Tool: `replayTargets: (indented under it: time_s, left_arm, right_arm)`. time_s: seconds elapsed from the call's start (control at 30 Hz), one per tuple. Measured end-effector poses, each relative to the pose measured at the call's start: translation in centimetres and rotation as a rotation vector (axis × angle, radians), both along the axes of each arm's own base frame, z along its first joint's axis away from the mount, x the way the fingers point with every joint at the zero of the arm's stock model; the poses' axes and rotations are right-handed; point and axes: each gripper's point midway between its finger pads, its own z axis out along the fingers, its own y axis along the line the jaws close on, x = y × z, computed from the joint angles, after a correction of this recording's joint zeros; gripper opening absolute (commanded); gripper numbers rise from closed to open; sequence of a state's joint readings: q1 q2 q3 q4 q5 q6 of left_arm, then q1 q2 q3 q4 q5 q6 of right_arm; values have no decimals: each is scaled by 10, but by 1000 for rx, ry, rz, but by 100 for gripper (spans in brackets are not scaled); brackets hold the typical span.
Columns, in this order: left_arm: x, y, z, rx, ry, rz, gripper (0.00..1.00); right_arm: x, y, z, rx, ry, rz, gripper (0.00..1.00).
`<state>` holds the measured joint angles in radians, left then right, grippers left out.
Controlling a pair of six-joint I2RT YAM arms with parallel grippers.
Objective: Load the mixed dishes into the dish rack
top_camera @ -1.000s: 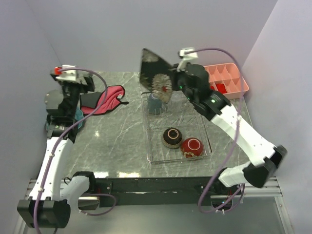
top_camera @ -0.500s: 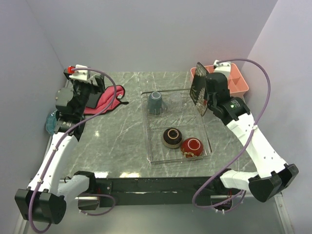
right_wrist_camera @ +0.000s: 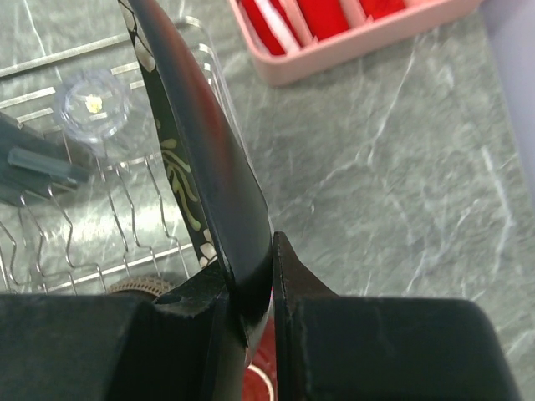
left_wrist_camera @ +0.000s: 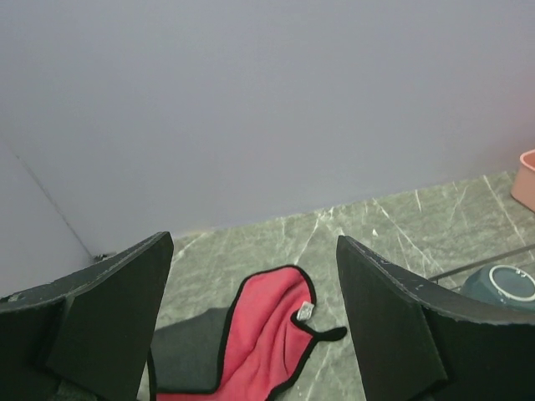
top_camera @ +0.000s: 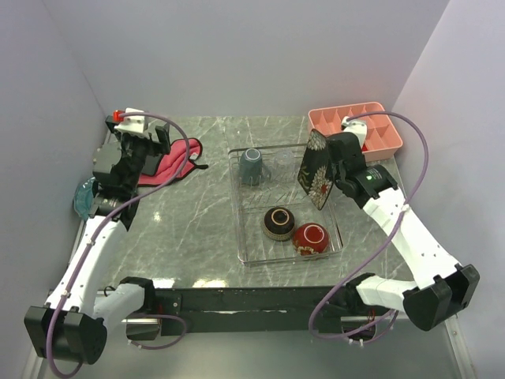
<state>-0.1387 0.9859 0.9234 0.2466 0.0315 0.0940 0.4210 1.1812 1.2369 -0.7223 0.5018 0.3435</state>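
surface: grey marble table [top_camera: 197,229] | on it: dish rack [top_camera: 252,237], red-pink cloth [top_camera: 170,162], pink tray [top_camera: 390,148], round blue plate [top_camera: 81,199]

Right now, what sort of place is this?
Probably a robot test cell, not a kitchen: plain walls enclose a marble-look table with two arms bolted at its edge and a dish rack on it.

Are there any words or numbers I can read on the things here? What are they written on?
No text can be read anywhere.
The small white tag on the red-pink cloth: too small and blurred to read.
The square plate: only a flower pattern, no words or numbers.
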Motion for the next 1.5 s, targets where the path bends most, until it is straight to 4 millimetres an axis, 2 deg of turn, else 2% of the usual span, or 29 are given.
replayTargets:
  time_s: [0.23, 0.53, 0.73, 0.83, 0.9, 0.93, 0.97, 1.07, 1.17, 1.33, 1.4, 1.47, 1.5]
  left_arm:
    - [-8, 3, -18, 4, 42, 11, 86]
    - [-17, 4, -30, 5, 61, 12, 86]
    - [-23, 5, -36, 8, 76, 11, 86]
    - [-25, 5, -40, 9, 82, 11, 86]
    - [-26, 6, -42, 10, 91, 11, 86]
    - [-27, 6, -43, 10, 93, 12, 86]
    - [-28, 6, -43, 10, 93, 12, 86]
    - [-32, 7, -41, 8, 84, 13, 86]
    - [-35, 7, -39, 7, 78, 13, 86]
    - [-36, 7, -39, 7, 78, 13, 86]
    - [-36, 7, -39, 7, 78, 13, 87]
    - [-36, 7, -40, 9, 80, 14, 88]
    - [-36, 7, -41, 10, 84, 14, 89]
  right_arm:
    - [-3, 1, -31, 25, 67, -54, 0]
    - [0, 4, -45, 77, 36, -124, 0]
    - [2, 20, -60, 28, -7, -75, 0]
    - [-1, 30, -76, -26, -18, -22, 0]
    - [-1, 32, -75, -51, -52, -14, 0]
    - [-2, 33, -75, -57, -59, -7, 3]
    - [-3, 33, -76, -56, -64, -5, 27]
    - [-6, 35, -78, -34, -83, 9, 73]
    - [-10, 36, -84, -34, -70, 30, 85]
    - [-9, 40, -83, -35, -65, 64, 91]
    - [-6, 44, -74, -34, -71, 80, 91]
    - [-2, 47, -57, -26, -90, 91, 93]
    - [1, 50, -42, -15, -113, 96, 94]
